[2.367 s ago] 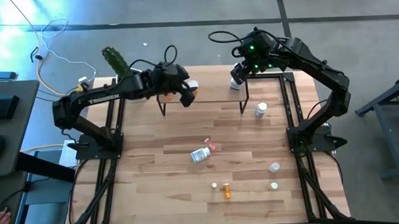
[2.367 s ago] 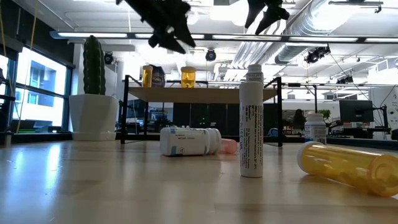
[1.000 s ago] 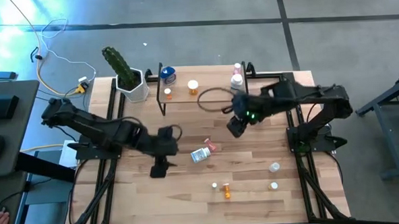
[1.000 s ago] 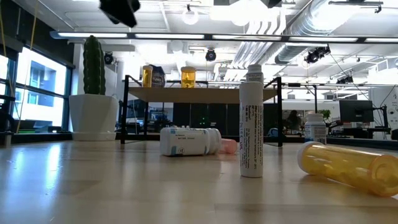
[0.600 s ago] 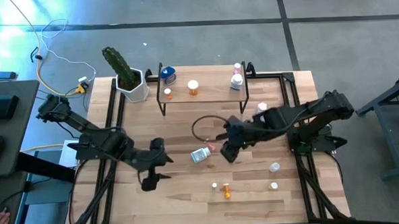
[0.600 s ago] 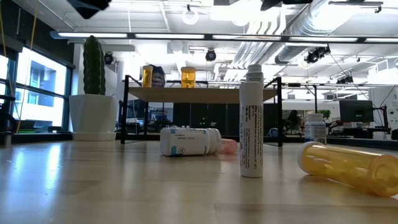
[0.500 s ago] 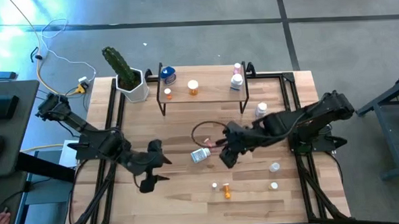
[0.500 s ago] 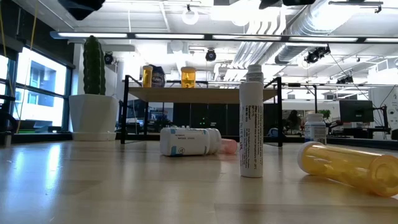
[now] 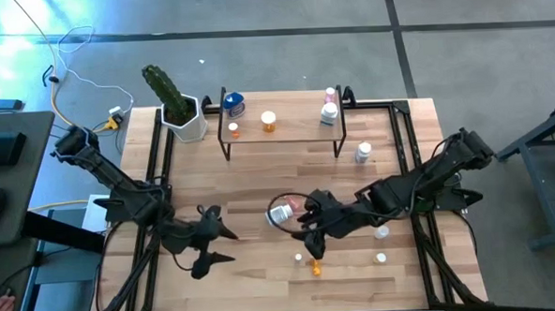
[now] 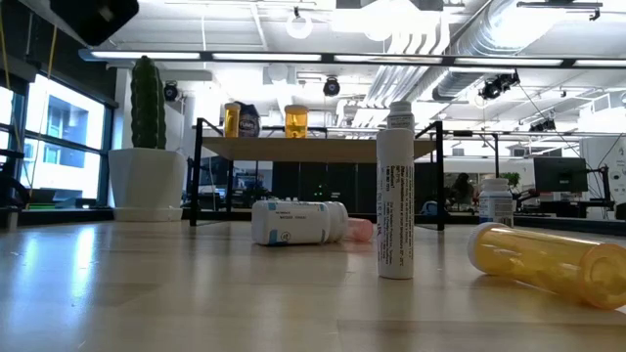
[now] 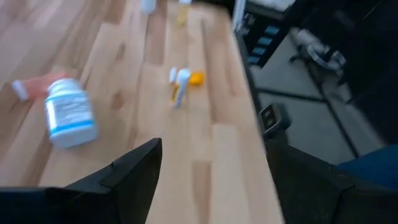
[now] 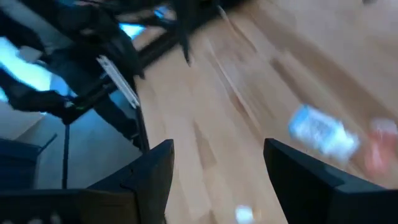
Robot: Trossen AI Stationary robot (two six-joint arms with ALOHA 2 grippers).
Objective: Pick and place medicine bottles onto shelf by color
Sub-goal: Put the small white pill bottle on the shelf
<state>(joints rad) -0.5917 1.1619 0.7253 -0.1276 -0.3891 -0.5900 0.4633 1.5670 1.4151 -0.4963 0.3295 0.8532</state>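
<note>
Medicine bottles (image 9: 281, 214) lie scattered on the tabletop (image 9: 260, 184); left gripper (image 9: 209, 248) and right gripper (image 9: 311, 236) hover nearby, jaws spread, empty.

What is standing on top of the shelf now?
On the shelf stand a blue bottle, two orange bottles and, at its right end, a pink and a white one. Nothing covers the shelf.

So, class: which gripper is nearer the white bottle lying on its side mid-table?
The right gripper, just beside the white bottle. The left gripper is farther off.
</note>
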